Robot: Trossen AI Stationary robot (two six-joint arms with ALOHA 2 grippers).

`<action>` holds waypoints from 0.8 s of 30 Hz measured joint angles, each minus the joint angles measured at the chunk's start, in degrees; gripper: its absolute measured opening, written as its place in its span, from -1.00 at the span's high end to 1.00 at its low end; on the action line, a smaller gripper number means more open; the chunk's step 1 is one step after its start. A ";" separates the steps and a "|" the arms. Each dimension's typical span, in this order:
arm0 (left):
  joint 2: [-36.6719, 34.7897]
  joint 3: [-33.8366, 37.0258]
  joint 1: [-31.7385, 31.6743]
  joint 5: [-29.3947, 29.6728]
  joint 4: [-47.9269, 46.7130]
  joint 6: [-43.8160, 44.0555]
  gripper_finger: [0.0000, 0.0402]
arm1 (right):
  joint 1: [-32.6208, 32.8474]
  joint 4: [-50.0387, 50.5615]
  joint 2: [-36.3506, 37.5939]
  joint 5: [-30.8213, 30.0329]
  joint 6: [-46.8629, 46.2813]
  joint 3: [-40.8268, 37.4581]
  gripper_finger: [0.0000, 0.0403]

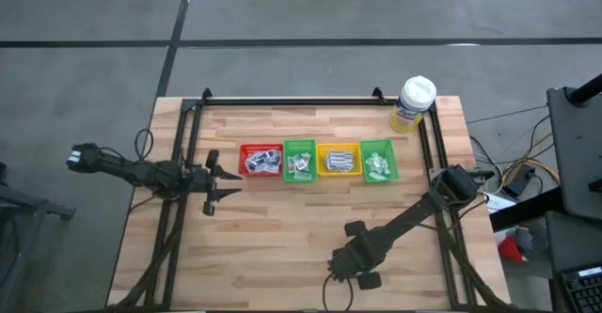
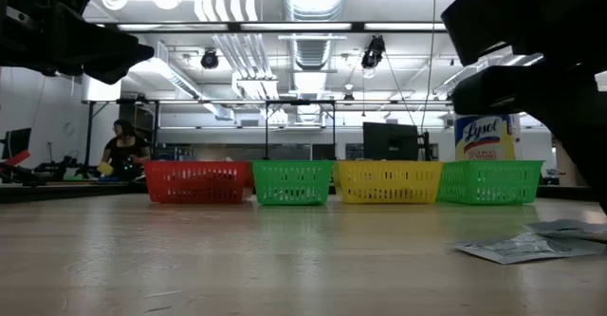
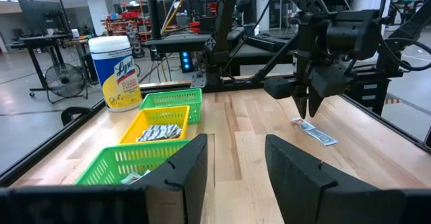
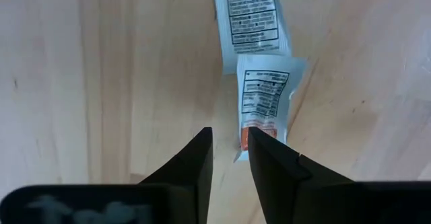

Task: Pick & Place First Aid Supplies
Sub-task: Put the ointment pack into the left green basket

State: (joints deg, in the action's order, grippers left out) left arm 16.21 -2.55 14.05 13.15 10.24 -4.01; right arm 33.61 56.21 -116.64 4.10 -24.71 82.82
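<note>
The right gripper (image 4: 229, 146) hangs over two packets (image 4: 264, 96) lying end to end on the counter (image 1: 282, 228), fingers narrowly parted and empty — pick step, I'd say, needing a descent astride one edge — while the left gripper (image 3: 232, 163) waits open beside the red bin (image 1: 261, 160).

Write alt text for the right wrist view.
The right gripper points down at a wooden table, fingertips slightly apart at the edge of a white printed packet. A second packet lies just beyond, end to end.
</note>
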 joint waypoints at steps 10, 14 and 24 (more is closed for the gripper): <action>0.00 0.00 0.01 0.04 0.00 -0.02 0.25 | 0.31 -1.09 -0.02 -0.66 -2.29 -1.38 0.62; 0.00 0.00 0.01 0.04 0.00 -0.02 0.25 | 0.42 -1.79 -0.07 -0.66 -2.42 -2.06 0.61; 0.00 0.00 -0.01 0.04 0.00 -0.02 0.25 | 0.42 -3.10 0.17 -2.34 -6.59 -4.36 0.70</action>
State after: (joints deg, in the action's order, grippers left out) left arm 16.21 -2.55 14.04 13.19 10.24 -4.03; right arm 34.02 53.10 -116.46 1.76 -31.30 78.46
